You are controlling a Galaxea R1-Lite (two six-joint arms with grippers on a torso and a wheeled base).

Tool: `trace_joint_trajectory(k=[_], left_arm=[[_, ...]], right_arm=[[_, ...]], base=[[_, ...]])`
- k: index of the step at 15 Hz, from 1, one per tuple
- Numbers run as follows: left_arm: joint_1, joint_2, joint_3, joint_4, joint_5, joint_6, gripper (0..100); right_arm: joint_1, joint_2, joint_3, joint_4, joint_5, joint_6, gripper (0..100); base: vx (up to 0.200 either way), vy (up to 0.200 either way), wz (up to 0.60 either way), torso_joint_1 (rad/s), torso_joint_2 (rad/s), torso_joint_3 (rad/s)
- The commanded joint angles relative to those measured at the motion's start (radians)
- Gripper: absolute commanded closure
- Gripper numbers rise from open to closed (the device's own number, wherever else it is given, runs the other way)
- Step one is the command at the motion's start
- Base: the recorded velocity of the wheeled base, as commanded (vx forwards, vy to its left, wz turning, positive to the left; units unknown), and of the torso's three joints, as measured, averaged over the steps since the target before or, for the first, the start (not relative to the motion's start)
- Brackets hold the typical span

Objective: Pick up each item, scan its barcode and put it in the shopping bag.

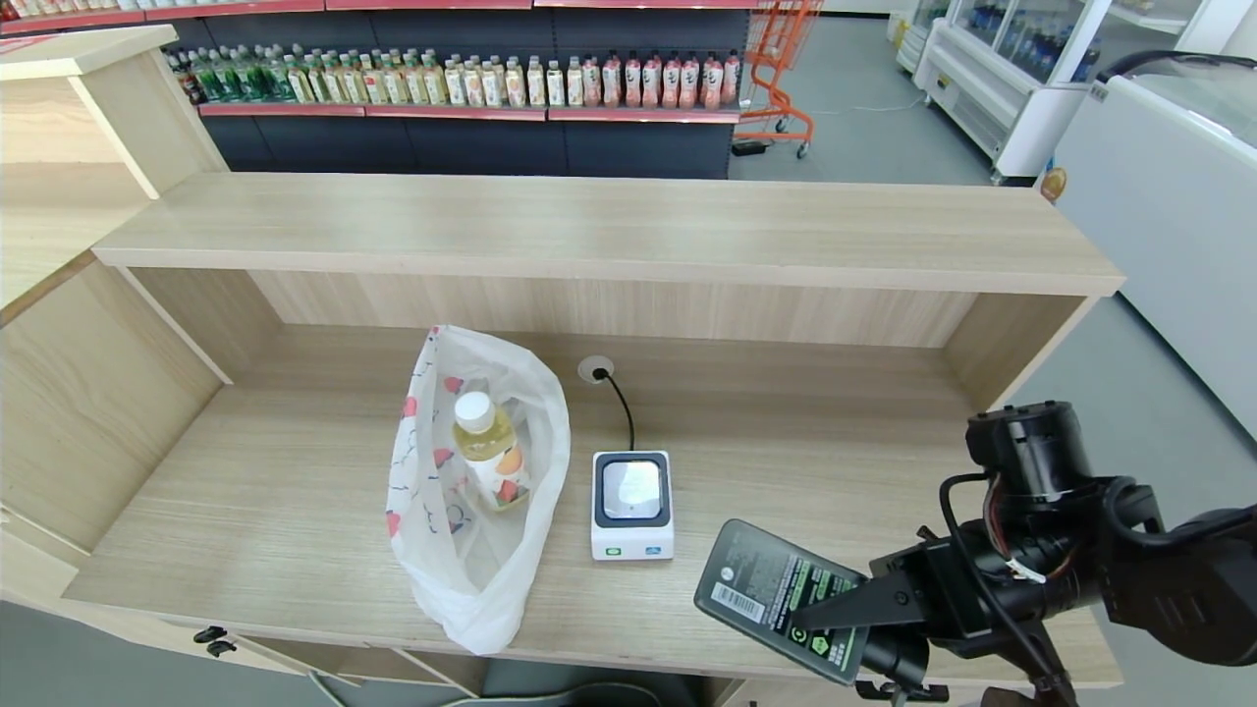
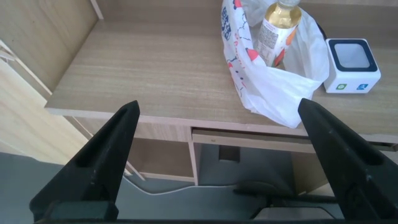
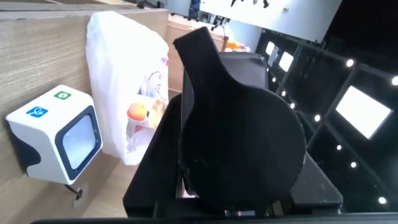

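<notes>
Pack (image 1: 746,579), flat, black, rectangular, with barcode label, clamped between right fingers (image 1: 864,601) above pale wood-grain desk (image 1: 295,491), near white boxy scanner (image 1: 632,503). Left fingers (image 2: 106,162) spread wide, empty, before desk's front edge.

Light wood-grain checkout counter (image 1: 835,462): recessed worktop under long raised top ledge (image 1: 589,226). Matching pale wood cabinet (image 1: 88,118) at left. Behind: dark shop shelving with red edge strips (image 1: 471,147), row of drink bottles (image 1: 462,81). Orange wire trolley (image 1: 781,69) on smooth grey floor (image 1: 884,137). White glass-fronted chillers (image 1: 1002,79) far right. Even indoor light.
</notes>
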Motion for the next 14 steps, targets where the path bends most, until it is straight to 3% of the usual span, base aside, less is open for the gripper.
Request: trace_joint_trajectory(k=[1,6,14], left_arm=[[0.0,0.0,0.0,0.0,0.0,0.0,0],[0.0,0.0,0.0,0.0,0.0,0.0,0],[0.0,0.0,0.0,0.0,0.0,0.0,0]], right_arm=[[0.019,0.025,-0.013,-0.013,0.0,-0.012,100],[0.077,0.085,-0.042,-0.018,-0.001,-0.009,100],[0.08,0.1,-0.057,-0.012,-0.001,-0.007,100]], base=[[0.0,0.0,0.0,0.0,0.0,0.0],[0.0,0.0,0.0,0.0,0.0,0.0],[0.0,0.0,0.0,0.0,0.0,0.0]])
